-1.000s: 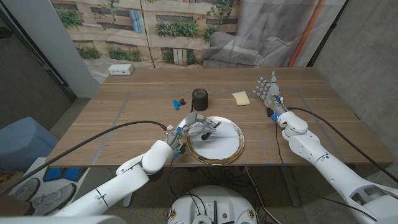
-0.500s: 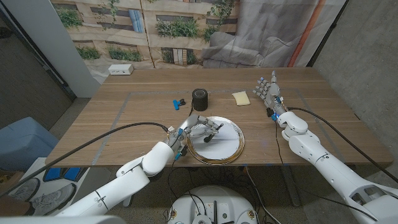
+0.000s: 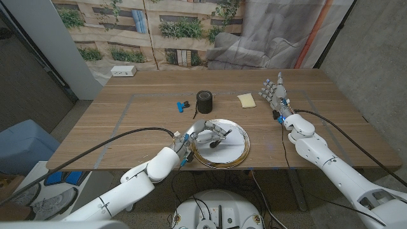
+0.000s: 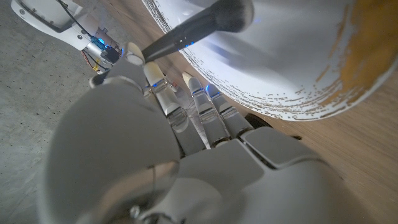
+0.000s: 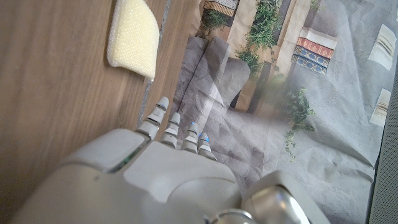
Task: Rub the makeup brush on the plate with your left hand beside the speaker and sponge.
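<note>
The makeup brush (image 4: pixel 193 25), gripped in the left hand (image 3: pixel 202 132), has its bristles on the white plate (image 3: pixel 232 149), while the right hand (image 3: pixel 275 93) stands open near the sponge (image 3: pixel 246 100).

Brown wooden tabletop (image 3: pixel 127 127), white plate (image 3: pixel 234 150) near the front, black speaker (image 3: pixel 204 100), yellow sponge (image 3: pixel 246 100), small blue thing (image 3: pixel 182 105), white box (image 3: pixel 123 71) at the back

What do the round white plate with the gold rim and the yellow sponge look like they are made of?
The round white plate with the gold rim looks like glazed ceramic: it is smooth and glossy, and its gold edge shows speckled wear in the left wrist view. The yellow sponge looks like soft matte foam with a finely porous surface.
</note>
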Motion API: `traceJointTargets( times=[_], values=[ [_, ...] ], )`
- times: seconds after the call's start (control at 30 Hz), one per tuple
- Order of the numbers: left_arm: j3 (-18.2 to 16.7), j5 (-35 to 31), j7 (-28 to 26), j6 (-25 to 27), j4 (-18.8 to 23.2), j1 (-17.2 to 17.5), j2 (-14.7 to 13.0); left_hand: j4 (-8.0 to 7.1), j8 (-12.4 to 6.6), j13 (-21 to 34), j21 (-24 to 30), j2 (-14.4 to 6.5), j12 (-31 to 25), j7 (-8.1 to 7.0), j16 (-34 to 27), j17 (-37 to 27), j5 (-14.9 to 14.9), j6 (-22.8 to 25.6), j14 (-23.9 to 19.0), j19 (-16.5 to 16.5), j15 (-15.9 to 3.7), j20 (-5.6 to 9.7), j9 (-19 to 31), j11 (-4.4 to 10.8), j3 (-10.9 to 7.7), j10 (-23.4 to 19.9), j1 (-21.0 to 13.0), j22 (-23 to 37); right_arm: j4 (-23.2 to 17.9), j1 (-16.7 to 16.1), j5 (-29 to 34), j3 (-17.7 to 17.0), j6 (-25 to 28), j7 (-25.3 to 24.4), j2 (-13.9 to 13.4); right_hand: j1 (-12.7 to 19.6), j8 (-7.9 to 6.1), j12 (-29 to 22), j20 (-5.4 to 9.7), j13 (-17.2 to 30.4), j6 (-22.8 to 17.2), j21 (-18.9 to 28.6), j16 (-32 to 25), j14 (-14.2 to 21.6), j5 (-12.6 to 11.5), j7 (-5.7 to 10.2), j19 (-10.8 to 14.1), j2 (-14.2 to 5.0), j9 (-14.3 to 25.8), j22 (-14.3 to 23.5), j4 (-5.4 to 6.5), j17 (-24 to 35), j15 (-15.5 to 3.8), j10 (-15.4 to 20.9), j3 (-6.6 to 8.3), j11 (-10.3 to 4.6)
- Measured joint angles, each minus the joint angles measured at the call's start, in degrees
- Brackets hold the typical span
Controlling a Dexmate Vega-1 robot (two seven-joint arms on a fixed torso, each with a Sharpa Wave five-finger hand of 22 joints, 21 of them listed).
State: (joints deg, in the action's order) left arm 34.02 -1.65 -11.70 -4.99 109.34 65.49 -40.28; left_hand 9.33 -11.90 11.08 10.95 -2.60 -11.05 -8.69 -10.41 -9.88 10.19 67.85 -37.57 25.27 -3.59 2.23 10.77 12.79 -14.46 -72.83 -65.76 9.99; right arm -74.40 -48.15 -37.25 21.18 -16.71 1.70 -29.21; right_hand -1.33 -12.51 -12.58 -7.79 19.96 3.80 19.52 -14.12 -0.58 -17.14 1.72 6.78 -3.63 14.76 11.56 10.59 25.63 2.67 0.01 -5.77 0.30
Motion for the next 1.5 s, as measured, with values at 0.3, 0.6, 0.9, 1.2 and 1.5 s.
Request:
traceJointTargets(
  times=[0.3,0.6,0.9,1.2,1.5],
  values=[
    [0.39,-0.41,-0.04,-0.99,-1.10,-0.70,0.56,0.00,0.00,0.00,0.00,0.00,0.00,0.00,0.00,0.00,0.00,0.00,0.00,0.00,0.00,0.00,-0.01,0.00,0.00,0.00,0.00,0.00,-0.02,0.00,0.00,0.01,0.00,0.02,0.00,0.00,0.00,0.00,0.00,0.07,0.00,0.00,0.00,0.00,0.00,0.00,0.00,0.00,0.00,0.00,0.00,0.00,0.00,0.00,0.00,0.00],
    [0.44,-0.93,-0.51,-1.45,-2.23,-1.22,0.97,0.15,0.16,0.00,0.00,0.01,0.00,0.00,0.00,0.00,-0.01,0.00,0.00,-0.23,0.00,0.23,0.04,-0.01,0.29,0.00,0.01,0.00,-0.04,0.00,0.00,0.00,0.00,0.05,-0.02,0.00,0.00,0.00,0.00,-0.03,0.00,0.00,0.00,0.00,0.00,0.00,0.00,0.00,0.00,0.00,0.00,0.00,0.00,0.00,0.00,0.00],
    [0.32,-1.38,-0.96,-1.54,-3.11,-1.61,1.05,0.15,0.16,-0.01,0.00,0.01,0.00,0.00,0.00,0.00,-0.06,0.00,0.00,-0.23,0.00,0.23,0.04,-0.01,0.30,0.01,0.01,0.00,-0.04,0.00,-0.01,0.01,0.00,0.08,-0.01,0.00,0.00,0.00,0.00,0.13,0.00,0.00,0.00,0.00,0.00,0.00,0.00,0.00,0.00,0.00,0.00,0.00,0.00,0.00,0.00,0.00],
    [-0.07,-1.86,-1.67,-2.02,-4.30,-2.15,1.23,0.15,0.16,-0.02,0.00,0.02,0.01,0.00,0.00,0.00,-0.11,0.00,0.00,-0.22,0.00,0.22,0.04,-0.01,0.30,0.01,0.02,0.00,-0.04,0.00,-0.01,0.01,0.00,0.10,-0.01,0.00,0.00,0.00,0.00,0.13,0.00,0.00,0.00,0.00,0.00,0.00,0.00,0.00,0.00,0.00,0.00,0.00,0.00,0.00,0.00,0.00],
    [-0.55,-2.07,-2.24,-2.47,-5.11,-2.55,1.29,0.14,0.16,-0.04,0.00,0.02,0.02,0.21,0.00,0.00,-0.12,0.22,0.00,-0.22,0.00,0.22,0.02,0.02,0.30,-0.02,0.02,0.00,-0.02,0.00,-0.01,0.01,0.00,0.10,-0.01,0.00,0.00,0.00,0.00,0.12,0.00,0.00,0.00,0.00,0.00,0.00,0.00,0.00,0.00,0.00,0.00,0.00,0.00,0.00,0.00,0.00]
  ],
)
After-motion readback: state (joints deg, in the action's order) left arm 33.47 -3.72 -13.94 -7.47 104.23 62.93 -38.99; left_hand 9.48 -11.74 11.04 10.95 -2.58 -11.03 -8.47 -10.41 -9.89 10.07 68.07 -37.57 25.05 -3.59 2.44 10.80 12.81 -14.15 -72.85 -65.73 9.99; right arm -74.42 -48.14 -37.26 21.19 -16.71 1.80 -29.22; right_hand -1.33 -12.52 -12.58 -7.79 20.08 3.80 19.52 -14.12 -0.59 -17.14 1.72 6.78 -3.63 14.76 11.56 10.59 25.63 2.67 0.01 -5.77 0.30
